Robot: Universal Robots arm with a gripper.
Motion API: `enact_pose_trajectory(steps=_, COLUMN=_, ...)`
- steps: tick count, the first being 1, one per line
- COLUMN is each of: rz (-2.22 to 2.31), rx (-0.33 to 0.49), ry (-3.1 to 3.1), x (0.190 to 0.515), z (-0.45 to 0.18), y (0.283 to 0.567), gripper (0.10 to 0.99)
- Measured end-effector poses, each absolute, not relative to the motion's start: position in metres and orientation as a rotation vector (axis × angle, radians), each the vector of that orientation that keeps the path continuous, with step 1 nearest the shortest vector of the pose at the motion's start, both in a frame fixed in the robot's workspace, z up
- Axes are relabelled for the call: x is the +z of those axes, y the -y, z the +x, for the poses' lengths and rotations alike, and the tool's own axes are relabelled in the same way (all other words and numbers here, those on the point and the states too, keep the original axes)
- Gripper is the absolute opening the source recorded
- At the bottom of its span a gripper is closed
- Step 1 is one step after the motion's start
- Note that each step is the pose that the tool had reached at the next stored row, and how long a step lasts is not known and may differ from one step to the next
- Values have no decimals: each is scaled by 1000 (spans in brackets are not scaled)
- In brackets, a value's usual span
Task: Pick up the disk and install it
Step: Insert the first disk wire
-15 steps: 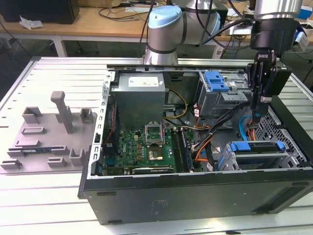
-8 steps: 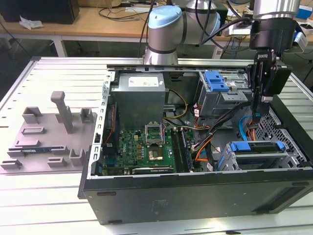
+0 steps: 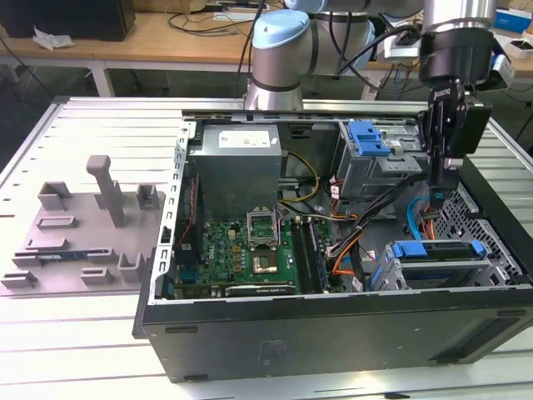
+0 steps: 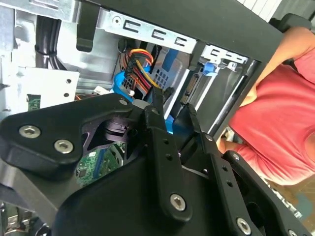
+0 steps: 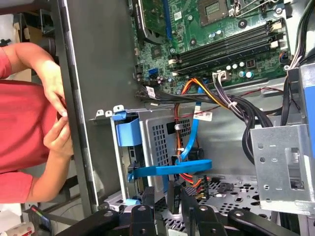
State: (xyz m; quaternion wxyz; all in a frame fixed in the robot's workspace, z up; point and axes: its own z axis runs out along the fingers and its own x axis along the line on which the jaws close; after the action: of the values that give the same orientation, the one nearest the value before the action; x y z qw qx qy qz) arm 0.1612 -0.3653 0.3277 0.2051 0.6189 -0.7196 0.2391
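Note:
The disk (image 3: 439, 250), framed by its blue bracket, lies in the drive cage at the front corner of the open computer case on the exterior view's right. In the first wrist view a blue cable crosses the perforated cage. My gripper (image 3: 440, 185) hangs a short way above the disk, pointing down into the case. Its black fingers (image 4: 158, 129) stand a little apart with nothing between them, so the gripper (image 4: 172, 115) is open and empty. In the first wrist view the gripper (image 5: 165, 194) is just short of the bracket.
A thin blue cable (image 5: 190, 132) and orange-black wire bundles (image 5: 197, 88) run beside the cage. Further in are the motherboard (image 3: 250, 250), the power supply (image 3: 237, 158) and a second cage with a blue latch (image 3: 368, 137). A person's hands (image 5: 56, 123) rest at the case wall.

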Motion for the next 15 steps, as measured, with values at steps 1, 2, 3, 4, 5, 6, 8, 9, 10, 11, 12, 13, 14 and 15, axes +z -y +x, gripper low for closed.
enact_pose_trajectory(steps=1, rz=1722, rx=671, ry=2003, x=326, z=161, y=365, gripper=349)
enact_pose_trajectory(steps=2, rz=1720, rx=674, ry=2001, x=326, z=161, y=365, gripper=349)
enact_pose_trajectory(steps=3, rz=1719, rx=677, ry=1998, x=326, z=161, y=365, gripper=349)
enact_pose_trajectory(steps=4, rz=1713, rx=685, ry=1992, x=326, z=161, y=365, gripper=349)
enact_pose_trajectory(steps=5, rz=1712, rx=687, ry=1991, x=326, z=161, y=365, gripper=349)
enact_pose_trajectory(steps=6, rz=1711, rx=688, ry=1990, x=325, z=161, y=365, gripper=349)
enact_pose_trajectory(steps=8, rz=1710, rx=691, ry=1988, x=324, z=161, y=365, gripper=349)
enact_pose_trajectory(steps=9, rz=1709, rx=692, ry=1987, x=323, z=161, y=365, gripper=349)
enact_pose_trajectory(steps=10, rz=1708, rx=693, ry=1986, x=322, z=161, y=365, gripper=349)
enact_pose_trajectory(steps=11, rz=1708, rx=694, ry=1986, x=321, z=161, y=365, gripper=349)
enact_pose_trajectory(steps=12, rz=1707, rx=694, ry=1985, x=320, z=161, y=364, gripper=349)
enact_pose_trajectory(steps=13, rz=1707, rx=695, ry=1985, x=320, z=161, y=364, gripper=349)
enact_pose_trajectory(steps=14, rz=1707, rx=695, ry=1984, x=320, z=161, y=363, gripper=349)
enact_pose_trajectory(steps=15, rz=1706, rx=696, ry=1984, x=320, z=161, y=362, gripper=349)
